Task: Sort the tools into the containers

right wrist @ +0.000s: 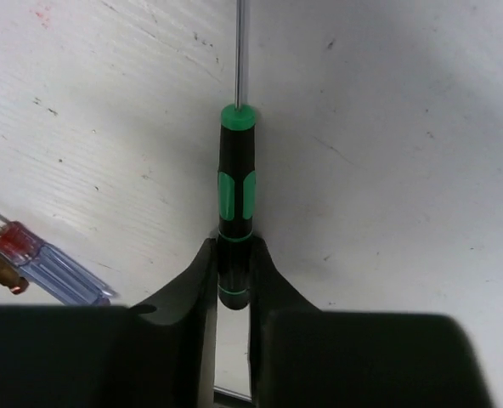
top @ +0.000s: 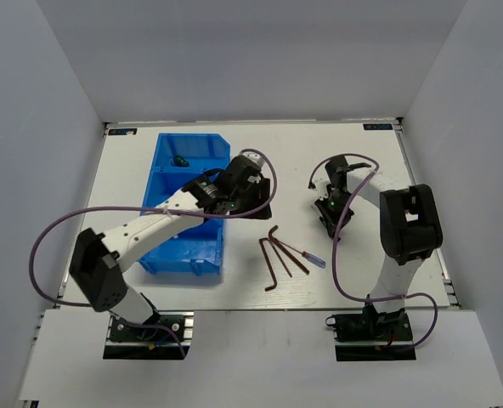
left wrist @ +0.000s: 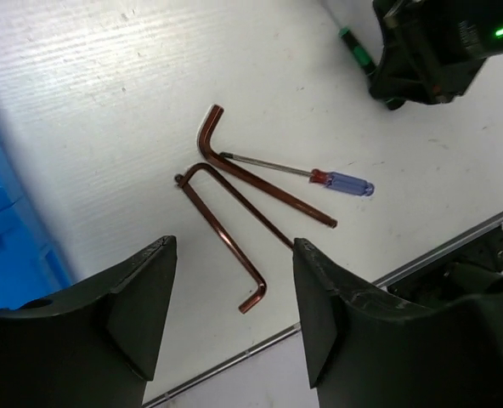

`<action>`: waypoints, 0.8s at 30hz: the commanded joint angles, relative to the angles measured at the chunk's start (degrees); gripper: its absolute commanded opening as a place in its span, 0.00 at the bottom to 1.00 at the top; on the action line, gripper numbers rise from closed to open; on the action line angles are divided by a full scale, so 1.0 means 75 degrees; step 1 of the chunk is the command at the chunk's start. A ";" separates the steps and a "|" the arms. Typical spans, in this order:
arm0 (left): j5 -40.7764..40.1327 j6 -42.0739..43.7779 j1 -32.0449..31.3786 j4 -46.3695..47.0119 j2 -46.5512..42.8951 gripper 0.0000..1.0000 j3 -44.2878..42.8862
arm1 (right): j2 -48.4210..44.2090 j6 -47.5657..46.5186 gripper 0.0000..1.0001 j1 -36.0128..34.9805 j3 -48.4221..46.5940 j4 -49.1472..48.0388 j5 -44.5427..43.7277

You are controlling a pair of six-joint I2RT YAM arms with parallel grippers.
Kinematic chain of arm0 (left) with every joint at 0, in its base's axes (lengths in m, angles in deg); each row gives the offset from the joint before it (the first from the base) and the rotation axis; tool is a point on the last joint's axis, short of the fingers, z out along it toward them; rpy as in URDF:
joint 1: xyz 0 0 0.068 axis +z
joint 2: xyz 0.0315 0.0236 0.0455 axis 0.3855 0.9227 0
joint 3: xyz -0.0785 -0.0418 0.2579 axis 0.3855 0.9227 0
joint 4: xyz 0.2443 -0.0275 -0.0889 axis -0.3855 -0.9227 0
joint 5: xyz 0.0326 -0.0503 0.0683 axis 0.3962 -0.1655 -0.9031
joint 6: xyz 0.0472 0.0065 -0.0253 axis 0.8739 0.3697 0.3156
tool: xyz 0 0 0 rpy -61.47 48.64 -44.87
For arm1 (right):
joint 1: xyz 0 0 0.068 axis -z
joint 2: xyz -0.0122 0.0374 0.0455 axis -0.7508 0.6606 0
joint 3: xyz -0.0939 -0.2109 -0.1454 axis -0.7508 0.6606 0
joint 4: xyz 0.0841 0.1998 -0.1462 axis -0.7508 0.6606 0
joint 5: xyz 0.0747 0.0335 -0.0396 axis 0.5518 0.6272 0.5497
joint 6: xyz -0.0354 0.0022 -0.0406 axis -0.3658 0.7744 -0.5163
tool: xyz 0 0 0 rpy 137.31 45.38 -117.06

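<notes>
My right gripper [right wrist: 234, 268] is shut on the butt end of a dark-green-handled screwdriver [right wrist: 236, 191]; its steel shaft points away from me, low over the table. In the top view this gripper [top: 330, 219] is right of centre. My left gripper [left wrist: 233, 297] is open and empty, hovering above three brown hex keys [left wrist: 228, 248] and the thin red-and-blue screwdriver [left wrist: 341, 182]. In the top view it [top: 253, 197] sits just right of the blue divided bin [top: 162, 174]. A small dark tool [top: 181, 160] lies in the bin's far compartment.
The hex keys [top: 277, 251] and the red-and-blue screwdriver [top: 309, 257] lie together between the two arms, near the table's front edge. The red-and-blue handle [right wrist: 52, 262] lies close to the left of my right fingers. Grey walls enclose the table.
</notes>
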State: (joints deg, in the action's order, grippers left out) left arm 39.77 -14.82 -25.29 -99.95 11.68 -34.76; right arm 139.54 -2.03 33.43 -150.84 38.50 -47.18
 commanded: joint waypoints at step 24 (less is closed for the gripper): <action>-0.1731 0.0182 -0.0038 0.1063 -0.4953 0.65 0.1596 | 0.3533 -0.0306 0.00 -0.3044 -0.7295 -0.3161 0.4890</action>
State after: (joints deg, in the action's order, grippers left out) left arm 29.10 -13.99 -25.45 -91.91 -23.21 -23.16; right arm 166.67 -15.60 11.10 -205.68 32.62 -10.00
